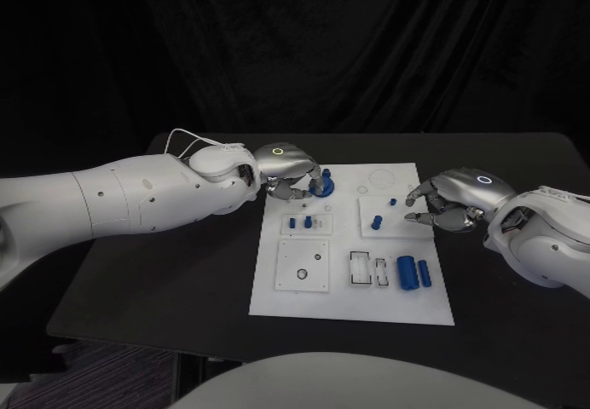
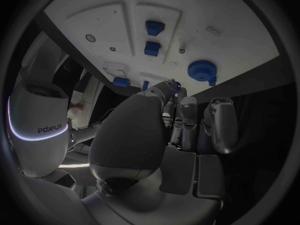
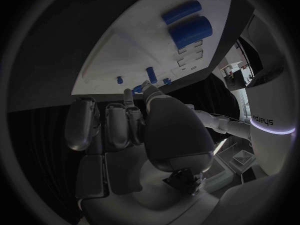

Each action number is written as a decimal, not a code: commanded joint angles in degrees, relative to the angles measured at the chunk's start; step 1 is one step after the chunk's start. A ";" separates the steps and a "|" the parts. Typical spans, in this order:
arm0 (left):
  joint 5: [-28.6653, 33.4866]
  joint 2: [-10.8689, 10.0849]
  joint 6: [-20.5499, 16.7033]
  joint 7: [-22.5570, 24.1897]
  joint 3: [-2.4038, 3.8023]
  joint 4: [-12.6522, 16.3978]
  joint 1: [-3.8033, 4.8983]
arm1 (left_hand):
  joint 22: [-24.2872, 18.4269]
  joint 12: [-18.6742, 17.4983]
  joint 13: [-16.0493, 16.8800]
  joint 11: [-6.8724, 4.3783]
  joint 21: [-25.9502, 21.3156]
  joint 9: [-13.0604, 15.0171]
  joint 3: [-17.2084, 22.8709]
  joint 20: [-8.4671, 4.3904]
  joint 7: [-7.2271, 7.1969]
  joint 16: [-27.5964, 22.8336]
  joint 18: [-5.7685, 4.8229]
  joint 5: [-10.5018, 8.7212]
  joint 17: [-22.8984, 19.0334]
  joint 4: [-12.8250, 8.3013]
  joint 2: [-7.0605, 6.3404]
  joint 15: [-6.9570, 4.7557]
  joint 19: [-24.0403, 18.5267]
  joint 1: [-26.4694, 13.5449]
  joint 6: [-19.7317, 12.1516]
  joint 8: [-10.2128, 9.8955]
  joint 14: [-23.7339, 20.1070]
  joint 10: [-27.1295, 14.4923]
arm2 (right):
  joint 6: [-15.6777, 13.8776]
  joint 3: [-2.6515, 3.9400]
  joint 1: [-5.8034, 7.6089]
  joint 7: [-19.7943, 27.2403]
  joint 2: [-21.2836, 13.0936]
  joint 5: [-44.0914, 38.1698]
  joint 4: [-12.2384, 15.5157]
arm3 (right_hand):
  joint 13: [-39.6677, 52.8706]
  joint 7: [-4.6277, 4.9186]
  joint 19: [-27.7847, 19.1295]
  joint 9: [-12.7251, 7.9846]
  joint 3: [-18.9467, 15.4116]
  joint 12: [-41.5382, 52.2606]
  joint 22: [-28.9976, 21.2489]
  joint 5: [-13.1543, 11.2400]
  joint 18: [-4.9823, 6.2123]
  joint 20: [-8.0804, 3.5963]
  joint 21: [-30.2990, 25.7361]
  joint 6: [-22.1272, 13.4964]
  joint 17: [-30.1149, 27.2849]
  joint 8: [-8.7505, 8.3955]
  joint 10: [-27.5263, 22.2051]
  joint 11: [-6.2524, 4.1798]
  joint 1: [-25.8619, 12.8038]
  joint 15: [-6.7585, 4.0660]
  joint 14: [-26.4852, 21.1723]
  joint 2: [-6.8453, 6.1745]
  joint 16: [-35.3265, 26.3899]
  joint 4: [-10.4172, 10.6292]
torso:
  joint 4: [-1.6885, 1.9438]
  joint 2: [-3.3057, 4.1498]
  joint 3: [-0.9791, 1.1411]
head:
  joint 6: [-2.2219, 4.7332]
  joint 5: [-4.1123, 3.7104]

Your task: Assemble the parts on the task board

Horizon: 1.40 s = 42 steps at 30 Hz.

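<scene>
Lying flat in the middle of the black surface (image 1: 517,307), the task board (image 1: 352,298) carries small blue parts. The left hand (image 1: 290,173) hovers over the board's far-left corner, fingers curled down beside a round blue part (image 1: 325,184) (whether it grips anything I cannot tell). The right hand (image 1: 453,203) hangs at the board's right edge, fingers apart, empty, near two blue cylinders (image 1: 414,273).
</scene>
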 commanded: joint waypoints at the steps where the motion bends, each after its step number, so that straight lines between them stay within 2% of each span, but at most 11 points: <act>1: 0.00 -0.01 3.02 -0.38 0.04 -0.62 -0.11 | 10.38 -0.35 -0.08 -2.28 -0.26 0.15 0.03 0.13 0.02 -0.24 -0.80 -0.15 -0.22 0.06 0.18 0.38 -0.10 -0.37 0.31 0.26 -0.03 2.60 | 1.66 0.03 -0.13 0.64 -0.10 0.72 0.02 | 2.58 -0.17 -0.57 -0.08 0.28 -0.29 9.42 -0.23 0.53 0.03 -0.52 1.39 -0.15 0.09 -0.63 0.10 0.13 0.27 1.38 0.48 -0.17 -0.07 | 0.06 0.02 -0.07 | -0.01 0.04; 7: 0.00 0.19 3.85 -0.92 0.04 -1.39 -0.65 | 10.26 -0.60 -0.25 -2.30 -0.64 0.23 -0.01 0.16 -0.05 -0.54 -0.72 -0.12 -0.86 0.05 0.18 0.34 -0.34 -0.40 0.63 0.35 -0.38 2.79 | 2.28 0.03 -0.13 1.00 0.03 1.29 -0.04 | 2.50 -0.28 -0.58 -0.17 0.31 -0.35 9.40 -0.28 0.54 0.10 -0.66 2.40 -0.30 0.41 -0.69 0.27 0.23 0.39 1.35 0.51 -0.31 -0.11 | -0.07 0.03 -0.05 | -0.01 0.50; 25: 0.00 1.08 4.55 -2.19 0.04 -2.22 -2.49 | 10.14 -1.48 -0.80 -2.28 -1.11 0.04 0.00 0.23 -0.24 -1.10 -0.62 0.02 -1.94 -0.10 -0.02 0.42 -0.65 -0.40 -0.05 -0.34 -1.00 3.11 | 2.20 0.03 -0.14 1.41 0.10 1.49 0.02 | 2.46 -0.21 -0.58 -0.46 0.35 -0.38 9.39 -0.31 0.55 0.13 -0.78 2.28 -0.34 0.17 -0.73 0.23 0.65 0.38 1.34 0.23 -0.35 -0.43 | -0.07 0.09 0.01 | -0.01 0.33; 42: 0.00 0.86 4.84 -3.02 0.04 -2.26 -3.00 | 10.08 -1.74 -0.94 -2.26 -1.30 0.01 0.05 0.24 -0.29 -1.30 -0.58 0.14 -2.34 -0.28 -0.11 0.38 -0.78 -0.27 -0.09 -0.47 -1.22 3.14 | 2.64 0.03 -0.14 1.43 0.11 1.49 0.00 | 2.43 -0.18 -0.60 -0.54 0.35 -0.40 9.37 -0.33 0.56 0.13 -0.85 2.18 -0.37 0.08 -0.74 0.24 0.67 0.39 1.33 0.21 -0.38 -0.44 | -0.02 0.01 -0.03 | -0.01 0.37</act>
